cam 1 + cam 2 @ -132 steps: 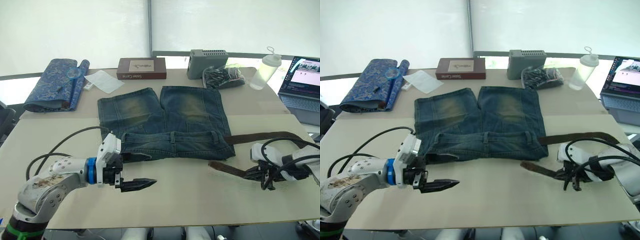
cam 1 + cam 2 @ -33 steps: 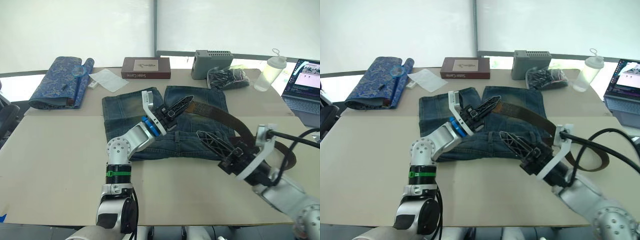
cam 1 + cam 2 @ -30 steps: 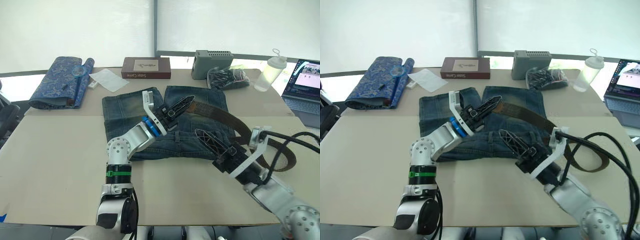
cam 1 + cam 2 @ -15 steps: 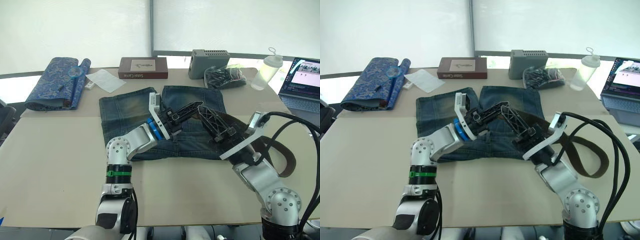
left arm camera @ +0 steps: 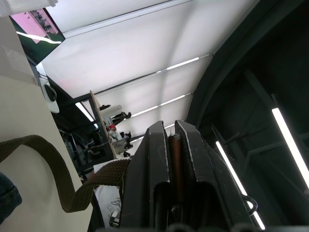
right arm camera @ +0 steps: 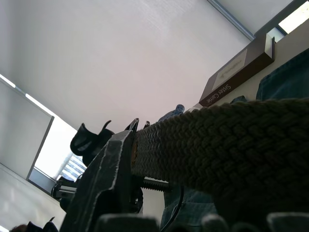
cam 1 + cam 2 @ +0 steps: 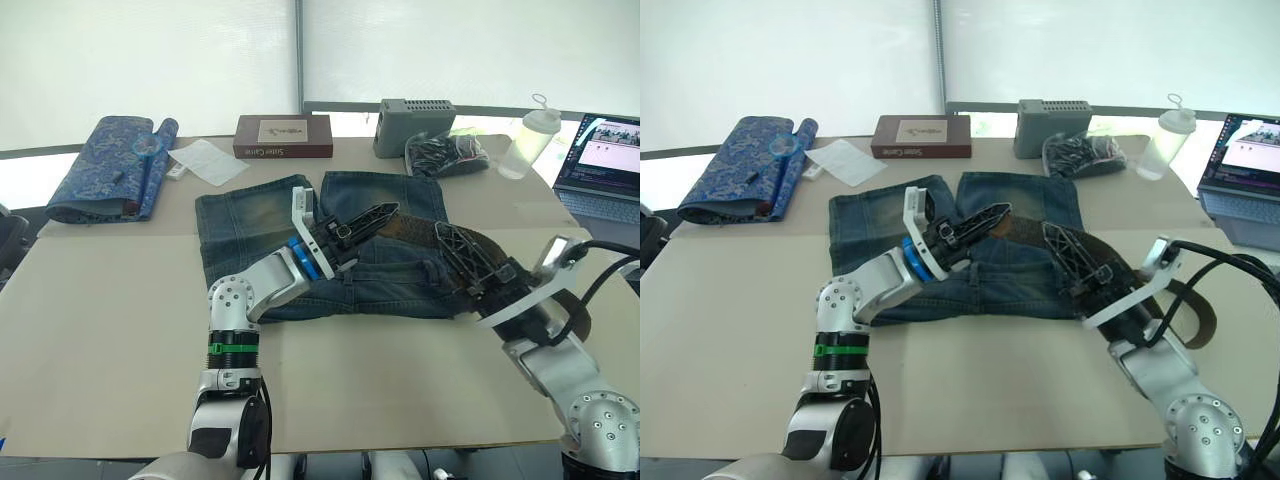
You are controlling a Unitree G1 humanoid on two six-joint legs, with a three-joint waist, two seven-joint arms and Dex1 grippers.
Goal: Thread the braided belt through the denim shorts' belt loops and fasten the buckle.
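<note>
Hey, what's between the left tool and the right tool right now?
A short stretch of the braided belt spans the gap from the left tool to the right tool, above the denim shorts, as the left eye view shows.

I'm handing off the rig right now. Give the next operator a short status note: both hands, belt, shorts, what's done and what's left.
Left hand: shut on the braided belt, raised above the denim shorts.
Right hand: closing on the same belt further along, over the shorts' right side.
Belt: running between the two hands above the shorts, the rest looping off past the right arm onto the table. I can't make out the buckle.
Shorts: flat on the table, waistband toward the robot.
Done: belt picked up and held in the left hand.
Left: no loop visibly threaded; feed the belt through the loops, then fasten the buckle.
</note>
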